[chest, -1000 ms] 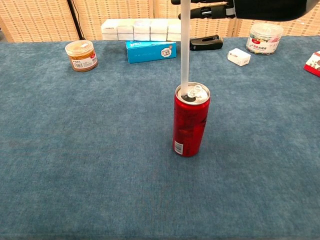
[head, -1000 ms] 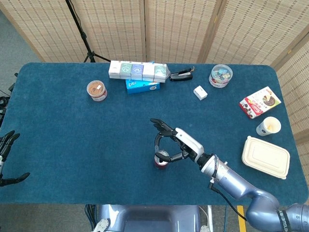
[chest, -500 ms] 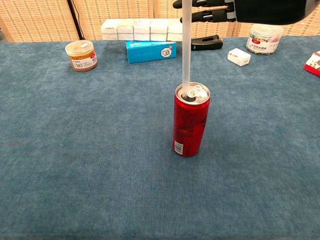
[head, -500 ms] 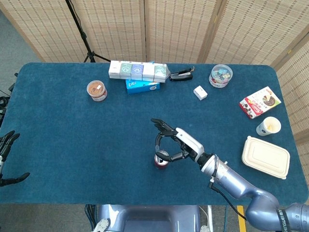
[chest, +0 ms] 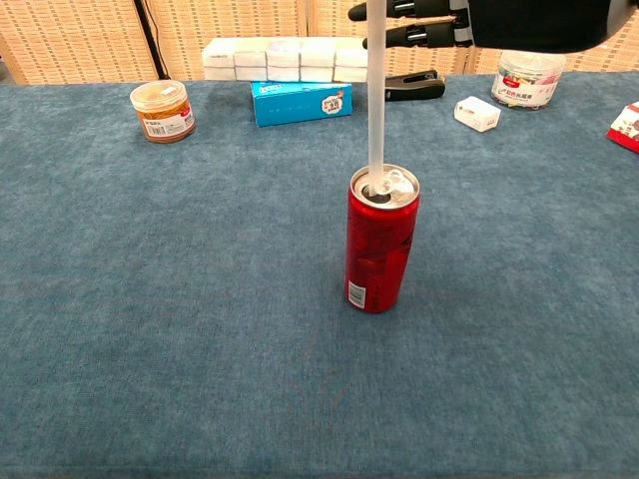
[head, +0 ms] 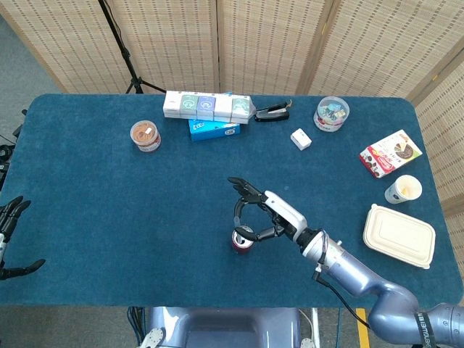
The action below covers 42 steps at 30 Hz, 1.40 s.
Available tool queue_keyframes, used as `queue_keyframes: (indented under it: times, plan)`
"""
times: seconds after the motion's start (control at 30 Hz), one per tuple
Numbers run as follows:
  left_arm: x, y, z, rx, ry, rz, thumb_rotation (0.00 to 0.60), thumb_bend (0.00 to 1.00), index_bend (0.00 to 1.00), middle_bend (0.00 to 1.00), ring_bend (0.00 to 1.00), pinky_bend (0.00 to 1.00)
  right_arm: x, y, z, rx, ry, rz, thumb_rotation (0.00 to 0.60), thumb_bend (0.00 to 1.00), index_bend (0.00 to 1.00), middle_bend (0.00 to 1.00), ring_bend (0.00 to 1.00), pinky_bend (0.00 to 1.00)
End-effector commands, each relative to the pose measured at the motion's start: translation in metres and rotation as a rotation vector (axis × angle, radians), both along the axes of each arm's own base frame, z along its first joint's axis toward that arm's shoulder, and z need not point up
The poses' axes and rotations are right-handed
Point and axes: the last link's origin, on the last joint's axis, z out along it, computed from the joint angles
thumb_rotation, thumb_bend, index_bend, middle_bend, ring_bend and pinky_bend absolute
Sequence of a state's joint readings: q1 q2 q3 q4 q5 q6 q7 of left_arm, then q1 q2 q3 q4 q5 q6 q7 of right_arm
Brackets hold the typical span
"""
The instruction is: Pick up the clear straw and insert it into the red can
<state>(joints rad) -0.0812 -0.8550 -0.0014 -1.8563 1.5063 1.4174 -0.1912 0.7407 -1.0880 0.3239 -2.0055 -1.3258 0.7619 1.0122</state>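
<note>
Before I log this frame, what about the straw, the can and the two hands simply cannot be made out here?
- Clear straw: chest view crops its top; how deep it sits inside the red can is hidden.
- Right hand: its grip on the straw is cut off in chest view, too small in head view.
- Left hand: cropped by the head view's left edge.
</note>
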Motion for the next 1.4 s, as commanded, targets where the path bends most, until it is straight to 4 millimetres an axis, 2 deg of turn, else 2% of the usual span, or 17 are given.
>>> queue_keyframes:
  times: [0.03,0.27,1.4]
  plan:
    - [0.000,0.000,0.000,0.000,-0.001,0.001,0.600,0.09,0.00,0.00,0.00,0.00,-0.001,0.000,0.000,0.000,0.000,-0.001,0.600,0.69,0.60,0.00,0.00,0.00]
    - [0.001,0.000,-0.001,-0.003,0.002,-0.001,0.600,0.09,0.00,0.00,0.00,0.00,-0.003,-0.001,0.004,-0.005,-0.001,-0.005,0.600,0.70,0.60,0.00,0.00,0.00]
    - [0.000,0.000,0.000,-0.011,-0.012,0.000,0.600,0.09,0.00,0.00,0.00,0.00,-0.010,-0.003,-0.011,-0.055,0.071,0.022,0.600,0.70,0.60,0.00,0.00,0.00]
